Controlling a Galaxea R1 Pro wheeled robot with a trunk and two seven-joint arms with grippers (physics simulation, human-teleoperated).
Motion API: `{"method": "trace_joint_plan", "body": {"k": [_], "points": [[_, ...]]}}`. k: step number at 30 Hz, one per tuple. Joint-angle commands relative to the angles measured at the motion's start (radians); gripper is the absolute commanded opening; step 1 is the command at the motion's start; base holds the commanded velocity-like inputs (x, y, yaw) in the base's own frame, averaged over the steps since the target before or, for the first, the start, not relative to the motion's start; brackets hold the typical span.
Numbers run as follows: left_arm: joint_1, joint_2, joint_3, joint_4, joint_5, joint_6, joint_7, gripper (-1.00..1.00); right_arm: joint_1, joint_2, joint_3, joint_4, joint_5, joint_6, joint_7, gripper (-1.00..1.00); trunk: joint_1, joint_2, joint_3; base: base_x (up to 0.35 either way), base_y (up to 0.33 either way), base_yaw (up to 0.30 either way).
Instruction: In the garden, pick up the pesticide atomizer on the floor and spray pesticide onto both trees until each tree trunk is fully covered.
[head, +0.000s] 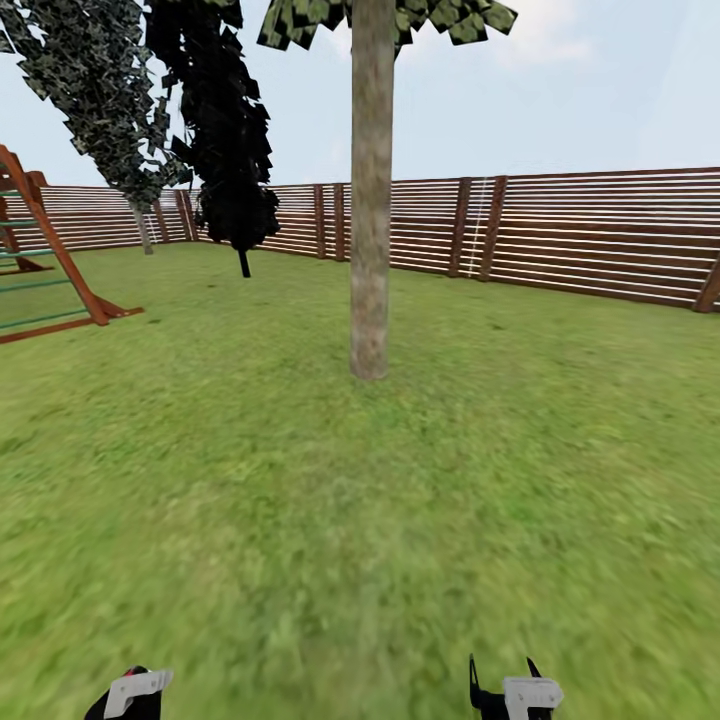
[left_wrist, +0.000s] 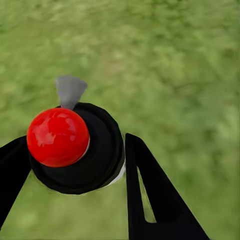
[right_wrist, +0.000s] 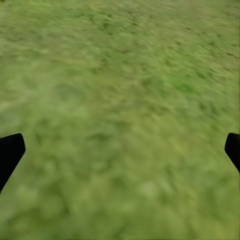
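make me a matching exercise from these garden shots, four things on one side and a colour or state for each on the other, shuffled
Things:
1. tree trunk
2. atomizer
3. fence
4. right end effector

Descriptions:
A. open over the grass
B. brown horizontal slats
C. red ball top, held between the left end effector's fingers
D. mottled grey-brown, upright on the lawn

Pairs: 1-D, 2-C, 3-B, 4-A
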Motion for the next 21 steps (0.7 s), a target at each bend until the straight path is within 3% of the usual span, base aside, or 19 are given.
{"method": "trace_joint_plan", "body": {"k": [1,21], "points": [[0.000,0.001,0.001,0.000,0.000,0.000,0.000,-1.00,0.000,0.000,0.000,0.000,0.000,0.000,0.000,1.00,0.000,0.000,0.000,0.341,0.000,0.000],[0.000,0.002,0.000,0.001,0.000,0.000,0.000,-1.00,0.000,0.000,0.000,0.000,-0.001,0.001,0.000,1.00,0.000,0.000,0.000,0.341,0.000,0.000]]}}
